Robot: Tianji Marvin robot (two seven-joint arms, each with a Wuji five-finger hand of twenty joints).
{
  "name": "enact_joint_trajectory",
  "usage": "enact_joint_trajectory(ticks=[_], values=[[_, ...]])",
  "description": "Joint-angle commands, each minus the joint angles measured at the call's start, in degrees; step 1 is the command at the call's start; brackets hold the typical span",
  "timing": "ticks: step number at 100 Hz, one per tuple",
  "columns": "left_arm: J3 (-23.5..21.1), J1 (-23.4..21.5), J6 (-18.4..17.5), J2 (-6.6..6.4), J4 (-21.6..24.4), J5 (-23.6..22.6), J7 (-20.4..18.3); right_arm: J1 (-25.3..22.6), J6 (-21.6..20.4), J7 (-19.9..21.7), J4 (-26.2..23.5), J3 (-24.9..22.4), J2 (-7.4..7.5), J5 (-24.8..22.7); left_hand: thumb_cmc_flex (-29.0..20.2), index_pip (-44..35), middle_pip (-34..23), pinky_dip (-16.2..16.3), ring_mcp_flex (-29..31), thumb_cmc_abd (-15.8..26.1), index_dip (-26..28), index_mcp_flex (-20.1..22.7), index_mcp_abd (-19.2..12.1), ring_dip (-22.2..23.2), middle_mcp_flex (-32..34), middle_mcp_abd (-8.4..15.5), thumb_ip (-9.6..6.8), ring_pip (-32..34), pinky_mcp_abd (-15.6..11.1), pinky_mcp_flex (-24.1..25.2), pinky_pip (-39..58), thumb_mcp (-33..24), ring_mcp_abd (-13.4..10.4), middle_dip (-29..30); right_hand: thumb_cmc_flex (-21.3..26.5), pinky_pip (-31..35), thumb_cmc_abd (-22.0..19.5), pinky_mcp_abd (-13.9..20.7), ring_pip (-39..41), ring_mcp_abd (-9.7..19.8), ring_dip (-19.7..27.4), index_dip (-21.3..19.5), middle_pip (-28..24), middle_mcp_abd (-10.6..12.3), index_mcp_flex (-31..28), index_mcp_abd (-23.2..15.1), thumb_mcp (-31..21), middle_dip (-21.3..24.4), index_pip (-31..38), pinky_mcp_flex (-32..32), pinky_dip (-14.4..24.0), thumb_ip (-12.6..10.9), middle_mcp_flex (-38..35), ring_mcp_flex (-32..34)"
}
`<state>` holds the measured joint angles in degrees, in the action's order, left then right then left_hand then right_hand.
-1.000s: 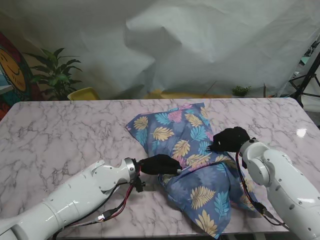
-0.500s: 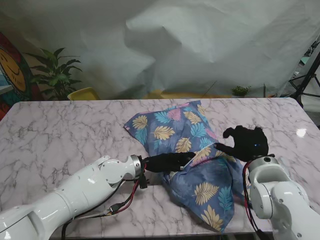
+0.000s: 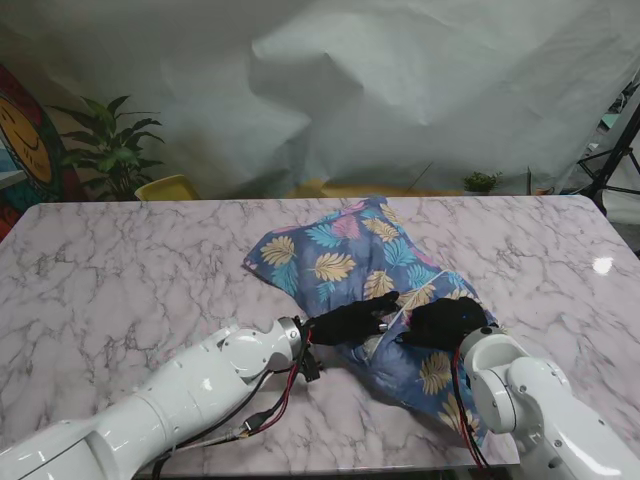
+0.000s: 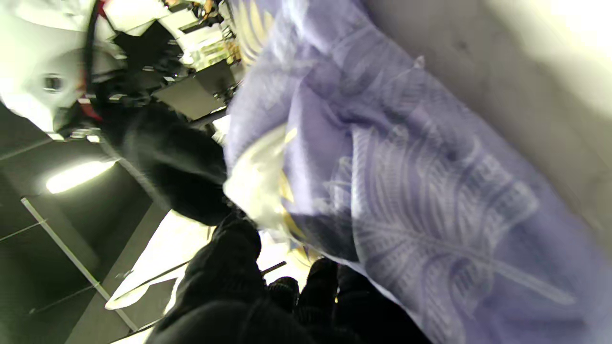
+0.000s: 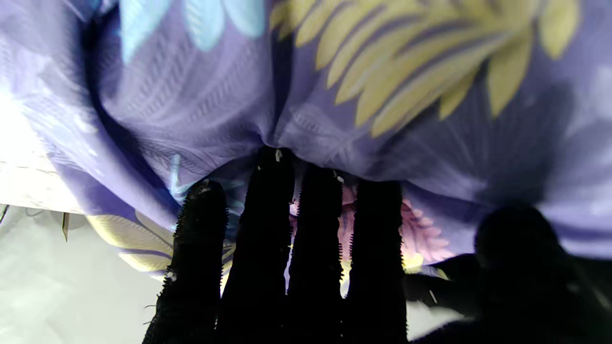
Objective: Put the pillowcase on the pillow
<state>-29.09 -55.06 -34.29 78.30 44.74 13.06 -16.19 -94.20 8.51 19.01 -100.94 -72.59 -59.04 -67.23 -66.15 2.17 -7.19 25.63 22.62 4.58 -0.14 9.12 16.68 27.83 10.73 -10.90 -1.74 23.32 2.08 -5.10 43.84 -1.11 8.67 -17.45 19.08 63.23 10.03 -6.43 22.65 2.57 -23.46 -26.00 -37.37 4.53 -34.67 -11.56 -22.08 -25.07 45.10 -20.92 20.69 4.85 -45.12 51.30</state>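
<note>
Pillowcase (image 3: 380, 290) edge pinched by left hand (image 3: 352, 322); right hand (image 3: 440, 322) fingers straight, pressing into its cloth.

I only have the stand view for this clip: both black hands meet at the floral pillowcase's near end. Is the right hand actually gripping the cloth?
Observer: In the right wrist view, the right hand has four fingers lying straight, tips pressed into a fold of the pillowcase. No closed pinch shows.
Operator: Any pillow visible?
Observer: The left wrist view shows a white patch, likely the pillow, peeking out at the cloth's edge beside the right hand.
Operator: And the left hand?
Observer: Its fingertips curl at the cloth's edge; the grip itself is hidden.
</note>
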Motion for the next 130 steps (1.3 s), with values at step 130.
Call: enact_joint_trajectory(ticks=[130], values=[[-0.6, 1.7, 4.0, -1.82, 0.9, -38.2, 32.6, 3.5, 6.2, -12.9, 4.1, 2.4, -0.53, -13.6, 0.9, -17.3, -1.6, -2.4, -18.1, 0.0, 18.9, 7.8, -12.9, -6.1, -1.2, 10.9, 1.96, -12.0, -3.5, 7.4, -28.1, 0.7, -4.9, 0.3, -9.0, -2.9, -4.3, 0.0, -3.6, -0.2, 6.8, 7.8, 2.9, 0.5, 6.5, 0.2, 0.6, 5.5, -3.6, 6.6, -2.3, 0.4, 7.8, -10.6]])
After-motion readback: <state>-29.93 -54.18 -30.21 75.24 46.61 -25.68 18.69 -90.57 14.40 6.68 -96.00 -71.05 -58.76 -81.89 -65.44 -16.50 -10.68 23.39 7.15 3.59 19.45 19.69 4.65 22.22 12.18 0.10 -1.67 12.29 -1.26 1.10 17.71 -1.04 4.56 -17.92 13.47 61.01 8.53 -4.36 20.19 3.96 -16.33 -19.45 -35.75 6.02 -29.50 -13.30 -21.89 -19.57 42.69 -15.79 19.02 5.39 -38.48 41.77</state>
